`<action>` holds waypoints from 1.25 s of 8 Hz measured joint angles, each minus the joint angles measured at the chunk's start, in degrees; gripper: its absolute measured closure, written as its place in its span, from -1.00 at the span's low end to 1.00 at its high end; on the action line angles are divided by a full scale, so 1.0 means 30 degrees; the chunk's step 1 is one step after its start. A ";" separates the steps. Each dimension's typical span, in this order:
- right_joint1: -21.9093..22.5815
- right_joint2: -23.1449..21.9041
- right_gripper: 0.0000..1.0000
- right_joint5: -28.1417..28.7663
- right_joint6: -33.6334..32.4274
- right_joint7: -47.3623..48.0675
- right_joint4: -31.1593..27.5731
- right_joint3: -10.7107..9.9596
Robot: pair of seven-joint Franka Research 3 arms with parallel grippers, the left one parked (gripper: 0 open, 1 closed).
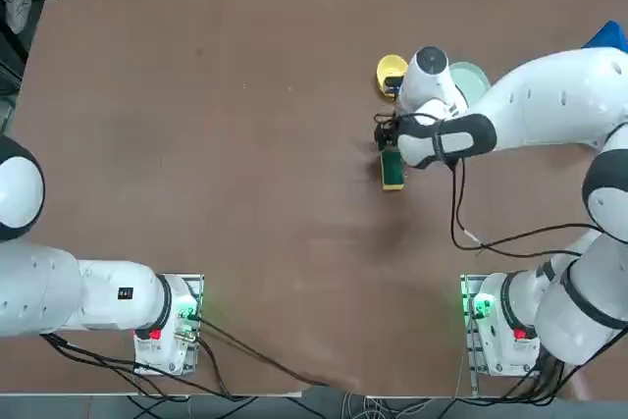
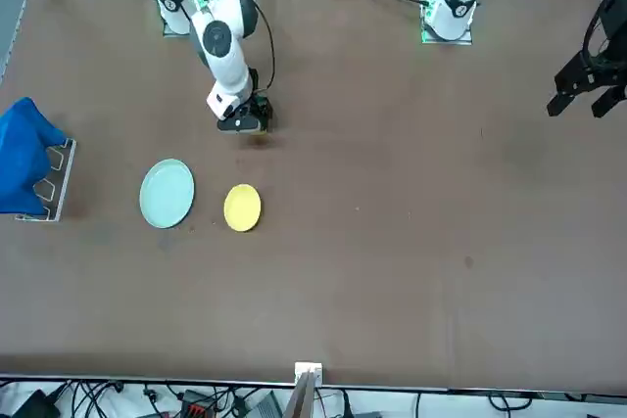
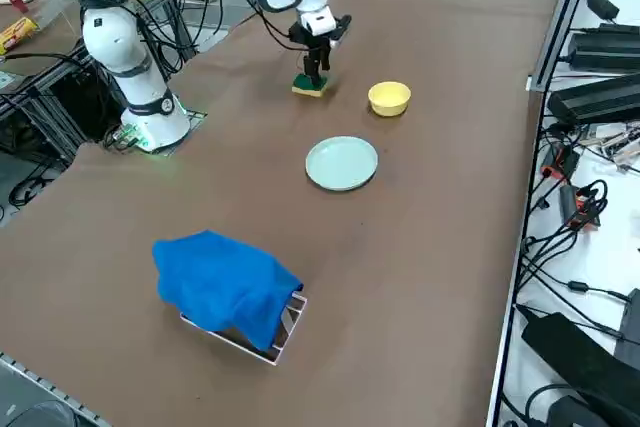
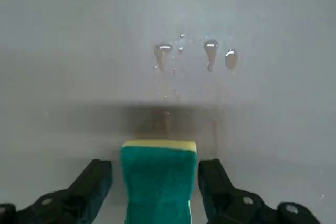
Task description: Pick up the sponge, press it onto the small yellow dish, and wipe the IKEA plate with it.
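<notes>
The sponge (image 4: 157, 182), green top over yellow foam, lies flat on the brown table (image 1: 245, 144). My right gripper (image 4: 156, 169) is lowered over the sponge (image 1: 393, 174) and open, one black finger (image 4: 100, 179) on each side with narrow gaps. From the side, the gripper (image 3: 314, 69) stands upright right above the sponge (image 3: 310, 87). The small yellow dish (image 1: 390, 70) (image 3: 389, 98) sits a short way beyond the sponge. The pale mint IKEA plate (image 2: 167, 193) (image 3: 342, 163) lies beside the dish, partly hidden under my arm in the top view.
A blue cloth (image 3: 225, 287) drapes over a small metal rack (image 2: 54, 188) near the table's right edge. A few water drops (image 4: 210, 51) glisten on the table ahead of the sponge. Cables (image 1: 471, 223) trail from my right arm across the table.
</notes>
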 joint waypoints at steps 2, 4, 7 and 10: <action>0.0247 0.0002 -1.00 0.0000 0.0000 0.0000 -0.0234 -0.0001; 0.0507 0.0017 -1.00 0.0000 0.0000 0.0001 -0.0506 0.0000; 0.0604 0.0189 -1.00 0.0000 0.0000 0.0001 -0.0646 0.0000; 0.0762 0.0490 -1.00 0.0000 0.0001 0.0001 -0.0712 -0.0001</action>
